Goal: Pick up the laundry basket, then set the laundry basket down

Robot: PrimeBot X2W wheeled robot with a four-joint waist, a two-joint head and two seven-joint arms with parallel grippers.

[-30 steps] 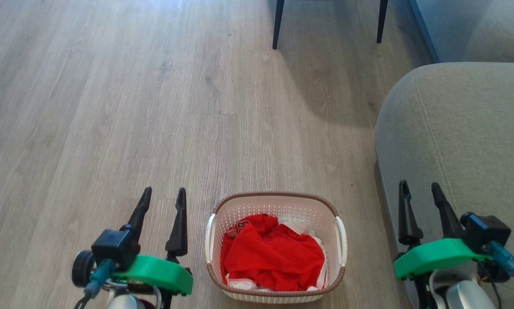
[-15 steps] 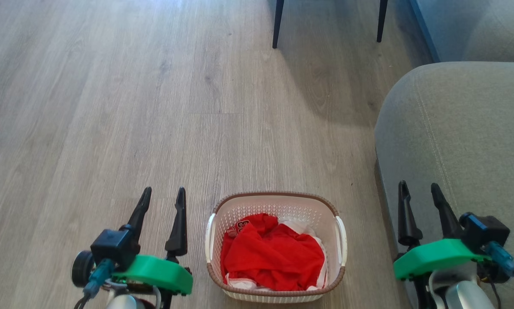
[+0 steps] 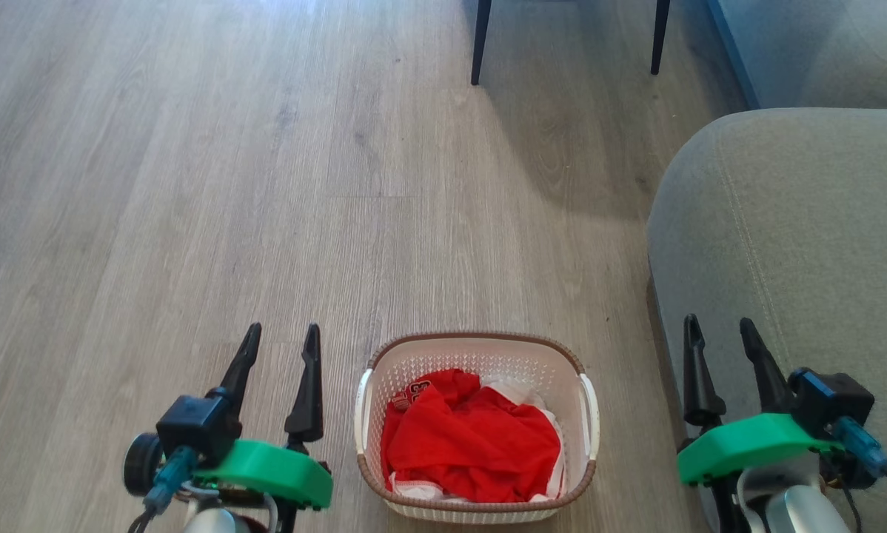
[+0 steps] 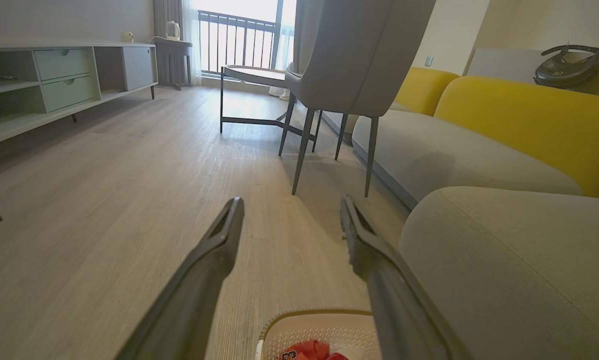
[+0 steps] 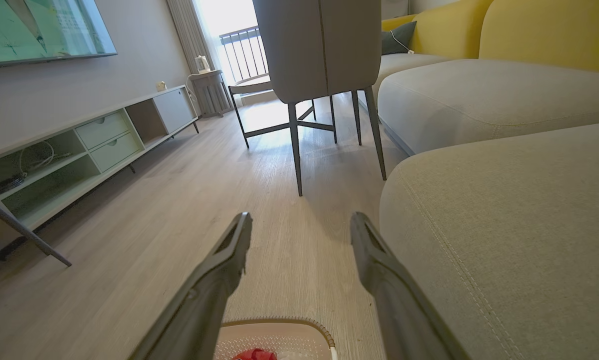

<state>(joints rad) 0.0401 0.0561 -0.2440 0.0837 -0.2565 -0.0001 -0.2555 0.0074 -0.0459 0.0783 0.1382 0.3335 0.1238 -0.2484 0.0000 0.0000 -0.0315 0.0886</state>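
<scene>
The laundry basket [image 3: 480, 348], cream-white with a brown woven rim and white side handles, rests on the wooden floor low in the head view, holding red and white clothes [image 3: 469, 437]. My left gripper [image 3: 280, 334] is open to the basket's left, apart from it. Open as well, my right gripper [image 3: 717, 329] hovers to the basket's right over the sofa's edge. Neither holds anything. The basket's far rim [image 4: 309, 316] peeks in at the bottom of the left wrist view between the left gripper [image 4: 289, 207], and the basket [image 5: 274, 325] shows below the right gripper [image 5: 299, 222].
A grey sofa [image 3: 791, 222] fills the right side, close to the basket. Dark chair legs [image 3: 479, 41] stand on the floor ahead. A low TV cabinet [image 5: 79, 145] lines the left wall. Open wooden floor [image 3: 192, 185] stretches ahead and left.
My right gripper has slipped slightly down and left in the head view. The basket and left gripper have not moved.
</scene>
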